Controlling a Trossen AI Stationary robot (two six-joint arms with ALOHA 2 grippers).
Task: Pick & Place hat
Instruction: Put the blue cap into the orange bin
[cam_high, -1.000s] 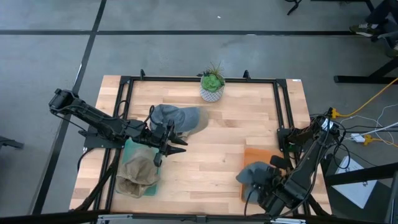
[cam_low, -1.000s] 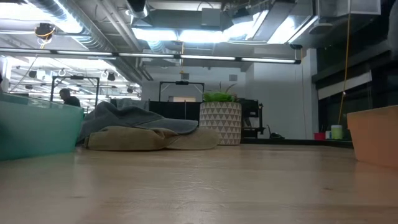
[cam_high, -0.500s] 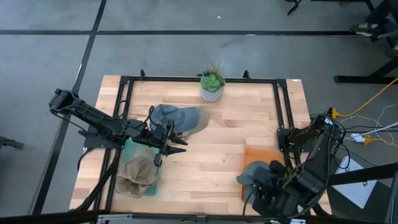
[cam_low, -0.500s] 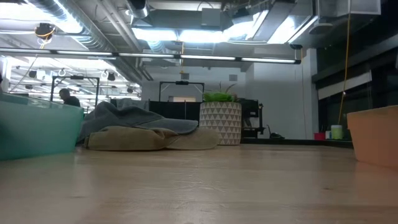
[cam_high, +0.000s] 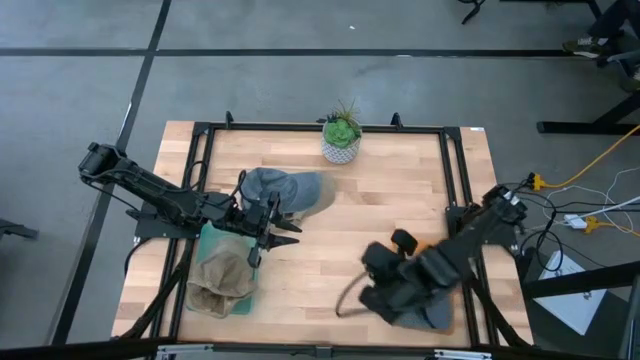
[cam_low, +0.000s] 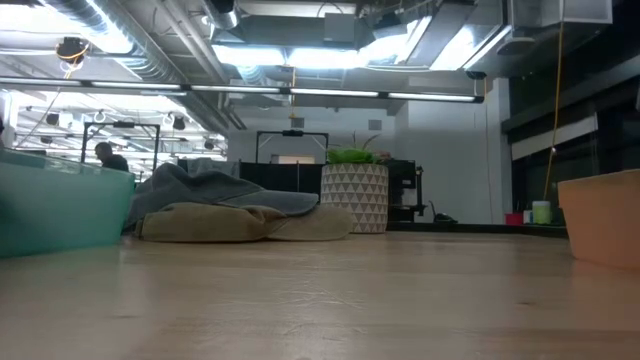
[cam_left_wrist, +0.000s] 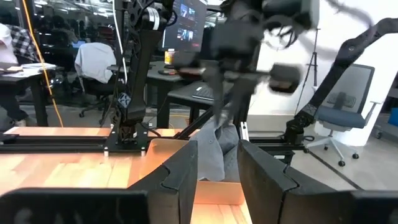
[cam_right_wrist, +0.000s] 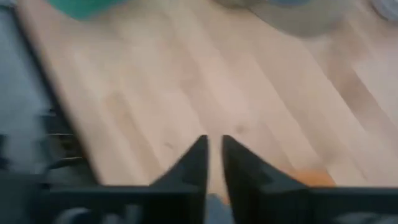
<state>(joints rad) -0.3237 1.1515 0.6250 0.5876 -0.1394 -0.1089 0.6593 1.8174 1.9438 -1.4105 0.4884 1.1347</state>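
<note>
A grey hat with a tan brim (cam_high: 288, 190) (cam_low: 225, 208) lies on the table's far left part, beside my left gripper (cam_high: 288, 232) (cam_left_wrist: 217, 177). That gripper points level toward the right edge and is open, with nothing between its fingers. A tan hat (cam_high: 222, 280) lies in the teal bin (cam_high: 246, 304). Another grey hat (cam_high: 436, 312) (cam_left_wrist: 217, 152) rests in the orange bin (cam_left_wrist: 165, 158), mostly under my right arm. My right gripper (cam_high: 372, 290) (cam_right_wrist: 213, 152) hangs blurred over bare wood left of that bin, slanting down, shut and empty.
A potted plant (cam_high: 341, 140) (cam_low: 354, 192) stands at the far edge's middle. A black frame (cam_high: 320, 128) runs around the tabletop. The teal bin (cam_low: 60, 212) sits near left, the orange bin (cam_low: 605, 220) near right. Bare wood (cam_high: 350, 220) lies between the arms.
My right gripper has risen from the orange bin at the near right and swung toward the table's middle, turning as it went. The grey hat stays in the bin behind it. My left gripper and the hat beside it have kept still.
</note>
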